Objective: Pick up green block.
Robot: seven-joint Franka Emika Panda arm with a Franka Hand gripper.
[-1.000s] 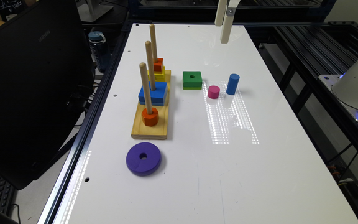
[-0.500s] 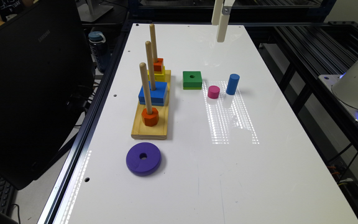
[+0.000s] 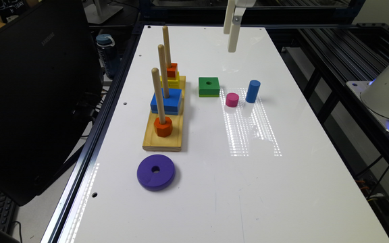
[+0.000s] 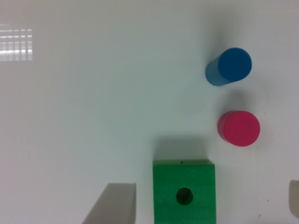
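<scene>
The green block point(image 3: 209, 86) lies flat on the white table point(image 3: 214, 189), a dark-green square with a round centre hole, just beside the peg stand on the exterior view's right. My gripper point(image 3: 231, 42) hangs high above the table, beyond the block and slightly to the exterior view's right of it. In the wrist view the green block point(image 4: 184, 191) sits low in the picture. The gripper point(image 4: 208, 186) is open, with one finger on each side of the block and well above it, and it holds nothing.
A pink cylinder point(image 3: 232, 100) and a taller blue cylinder point(image 3: 252, 91) stand close on the block's exterior-view right. The wooden peg stand point(image 3: 164, 135) carries blue, yellow and orange pieces. A purple disc point(image 3: 156, 172) lies nearer the camera. A black laptop point(image 3: 29, 101) is off the table's left edge.
The gripper has shifted toward the exterior view's left, closer to a spot over the green block. The objects on the table have not moved.
</scene>
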